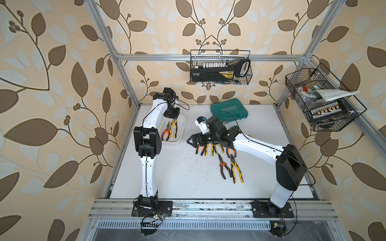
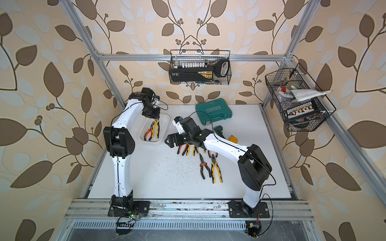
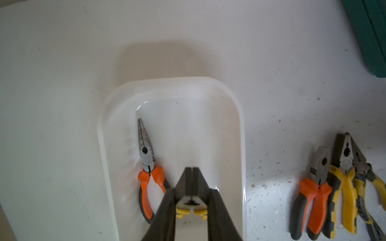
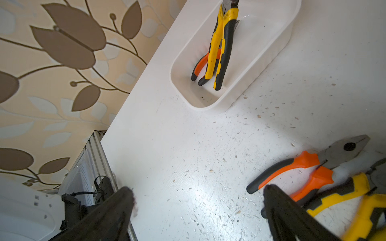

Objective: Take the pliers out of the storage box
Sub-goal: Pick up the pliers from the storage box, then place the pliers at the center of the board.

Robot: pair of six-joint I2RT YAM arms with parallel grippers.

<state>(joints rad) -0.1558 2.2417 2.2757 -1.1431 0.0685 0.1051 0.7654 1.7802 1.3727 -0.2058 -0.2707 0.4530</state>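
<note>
The white storage box (image 1: pixel 181 134) (image 2: pixel 165 133) sits at the back left of the table. My left gripper (image 1: pixel 173 119) (image 3: pixel 191 191) is shut on the dark head of the yellow-and-black pliers (image 3: pixel 191 183) (image 4: pixel 221 46). They hang tilted over the box, handles down. Orange needle-nosed pliers (image 3: pixel 146 158) (image 1: pixel 166 132) lie inside the box along its wall. My right gripper (image 1: pixel 191 140) (image 4: pixel 198 192) is open and holds nothing, well above the table beside several pliers (image 1: pixel 211 149) (image 4: pixel 309 164) that lie in a row. Two more pliers (image 1: pixel 229 169) lie nearer the front.
A teal tool case (image 1: pixel 228 110) lies at the back of the table. A yellow tape measure (image 2: pixel 233 138) shows behind my right arm. Black wire baskets hang on the back frame (image 1: pixel 220 66) and on the right frame (image 1: pixel 319 100). The scratched white tabletop (image 1: pixel 177 177) extends to the front rail.
</note>
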